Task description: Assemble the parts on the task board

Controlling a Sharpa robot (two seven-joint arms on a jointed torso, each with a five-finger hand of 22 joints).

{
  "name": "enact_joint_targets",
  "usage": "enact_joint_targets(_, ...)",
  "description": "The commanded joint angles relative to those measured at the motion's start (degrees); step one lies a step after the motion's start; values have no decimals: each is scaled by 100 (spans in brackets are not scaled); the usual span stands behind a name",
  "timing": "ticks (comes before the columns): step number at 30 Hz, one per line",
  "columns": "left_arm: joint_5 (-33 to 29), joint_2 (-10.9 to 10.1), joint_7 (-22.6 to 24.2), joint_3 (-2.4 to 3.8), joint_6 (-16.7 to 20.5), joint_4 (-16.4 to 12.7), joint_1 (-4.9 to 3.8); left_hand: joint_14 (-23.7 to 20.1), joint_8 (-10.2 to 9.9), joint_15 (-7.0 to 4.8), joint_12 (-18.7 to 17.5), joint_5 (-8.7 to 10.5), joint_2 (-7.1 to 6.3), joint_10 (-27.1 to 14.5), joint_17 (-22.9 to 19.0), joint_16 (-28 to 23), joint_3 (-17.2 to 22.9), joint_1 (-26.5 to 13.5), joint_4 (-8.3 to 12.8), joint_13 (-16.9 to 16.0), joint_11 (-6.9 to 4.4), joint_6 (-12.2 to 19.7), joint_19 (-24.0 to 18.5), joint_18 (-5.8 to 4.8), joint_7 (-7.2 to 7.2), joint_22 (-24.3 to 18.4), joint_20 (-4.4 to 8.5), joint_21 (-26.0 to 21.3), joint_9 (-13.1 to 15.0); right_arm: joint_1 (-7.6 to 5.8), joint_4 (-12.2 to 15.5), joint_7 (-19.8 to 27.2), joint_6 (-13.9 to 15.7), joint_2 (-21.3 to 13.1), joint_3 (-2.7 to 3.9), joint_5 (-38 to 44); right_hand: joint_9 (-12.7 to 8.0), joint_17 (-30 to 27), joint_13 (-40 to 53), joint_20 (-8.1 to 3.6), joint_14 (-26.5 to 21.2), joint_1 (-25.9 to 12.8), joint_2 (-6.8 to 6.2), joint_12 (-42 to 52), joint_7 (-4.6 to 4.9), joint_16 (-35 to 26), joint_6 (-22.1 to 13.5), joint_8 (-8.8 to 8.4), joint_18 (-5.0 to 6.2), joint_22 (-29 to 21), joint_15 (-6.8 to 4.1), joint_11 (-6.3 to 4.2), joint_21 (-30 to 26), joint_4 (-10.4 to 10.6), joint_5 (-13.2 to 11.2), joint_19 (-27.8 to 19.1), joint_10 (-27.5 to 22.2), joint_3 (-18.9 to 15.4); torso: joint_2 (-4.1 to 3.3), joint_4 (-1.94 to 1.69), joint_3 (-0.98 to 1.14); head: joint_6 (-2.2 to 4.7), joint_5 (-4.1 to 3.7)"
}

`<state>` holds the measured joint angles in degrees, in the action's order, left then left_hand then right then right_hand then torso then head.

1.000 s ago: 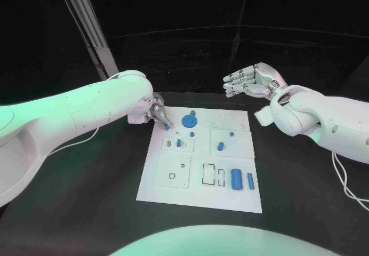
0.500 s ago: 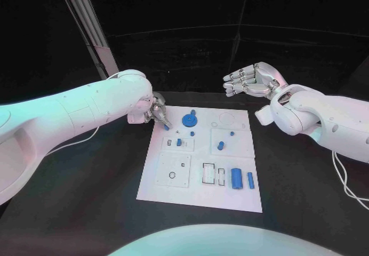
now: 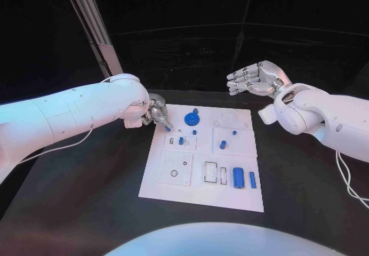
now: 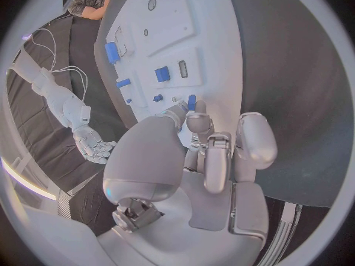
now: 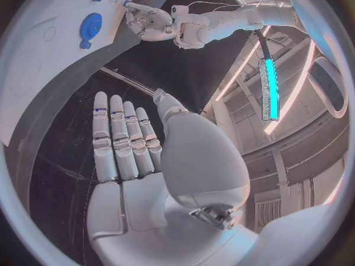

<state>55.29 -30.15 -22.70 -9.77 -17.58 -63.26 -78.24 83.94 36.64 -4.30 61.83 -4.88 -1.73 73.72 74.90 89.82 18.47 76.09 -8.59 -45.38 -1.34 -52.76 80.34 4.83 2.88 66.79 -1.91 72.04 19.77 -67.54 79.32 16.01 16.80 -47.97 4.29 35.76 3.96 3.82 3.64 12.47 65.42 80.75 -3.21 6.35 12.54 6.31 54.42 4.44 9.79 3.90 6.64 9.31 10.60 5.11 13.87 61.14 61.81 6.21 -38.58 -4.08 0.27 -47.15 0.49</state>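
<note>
We see a small blue part (image 3: 168, 128) pinched at the fingertips of the left hand (image 3: 156, 112), held at the far-left corner of the white task board (image 3: 201, 186); in the left wrist view the same part (image 4: 191, 102) sits just beyond the thumb. Further along the board from that hand lie a blue gear (image 3: 191, 119) and other blue pieces. The right hand (image 3: 254, 78) hovers beyond the board's far corner, fingers extended and apart, holding nothing.
</note>
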Motion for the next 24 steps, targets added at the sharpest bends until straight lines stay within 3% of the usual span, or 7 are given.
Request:
enact_joint_targets(1, 26, -118, 175, 1, 528, -243, -12, 606, 35, -26, 10, 8, -16, 37, 1510, 18, 821, -70, 750, -17, -6, -38, 54, 32, -3, 16, 10, 44, 33, -10, -8, 77, -50, 4, 3, 4, -8, -9, -6, -1, -11, -9, 32, 32, 30, 40, 14, -14, 70, 6, -5, 3, -38, -32, 3, 48, -26, 2, -2, 6, 2, -7, 27)
enact_joint_targets(5, 31, -347, 149, -2, 774, -635, -10, 606, 48, -29, 19, 10, -47, 56, 1510, 18, 886, -108, 767, -33, -10, -43, 67, 26, -8, 42, 13, 62, 55, -9, -34, 84, -57, 13, 3, 4, -10, -11, -7, 1, -17, -13, 34, 31, 34, 40, 9, -19, 69, 5, -3, 6, -43, -33, 7, 48, -34, 2, 0, 4, -1, -19, 18)
enact_joint_targets(10, 128, -508, 127, -8, 963, -916, 21, 606, 60, -33, 31, 10, -75, 75, 1510, 18, 946, -140, 784, -51, -15, -47, 81, 21, -12, 71, 16, 82, 76, -8, -74, 92, -68, 35, 2, 4, -11, -11, -7, 1, -18, -13, 35, 31, 35, 40, 8, -20, 68, 5, -3, 6, -44, -34, 7, 47, -35, 2, -1, -2, -3, -12, 27)
enact_joint_targets(20, 183, -617, 5, -12, 1060, -1183, 74, 606, 71, -37, 35, 8, -102, 90, 1510, 18, 1015, -170, 803, -62, -19, -49, 89, 19, -16, 82, 20, 89, 97, -6, -116, 95, -78, 58, 0, 4, -11, -11, -7, 1, -18, -13, 35, 31, 35, 40, 8, -20, 68, 5, -3, 6, -44, -34, 7, 47, -35, 2, -14, 29, 7, -25, 62)
enact_joint_targets(24, 186, -630, -78, -13, 1000, -1223, 109, 606, 78, -40, 38, 7, -116, 97, 1510, 18, 1051, -188, 811, -67, -21, -50, 91, 19, -18, 84, 22, 89, 109, -6, -124, 94, -79, 62, 0, 4, -11, -11, -7, 1, -18, -13, 35, 31, 35, 40, 8, -20, 68, 5, -3, 6, -44, -34, 7, 47, -35, 2, -15, 19, 4, -34, 44)
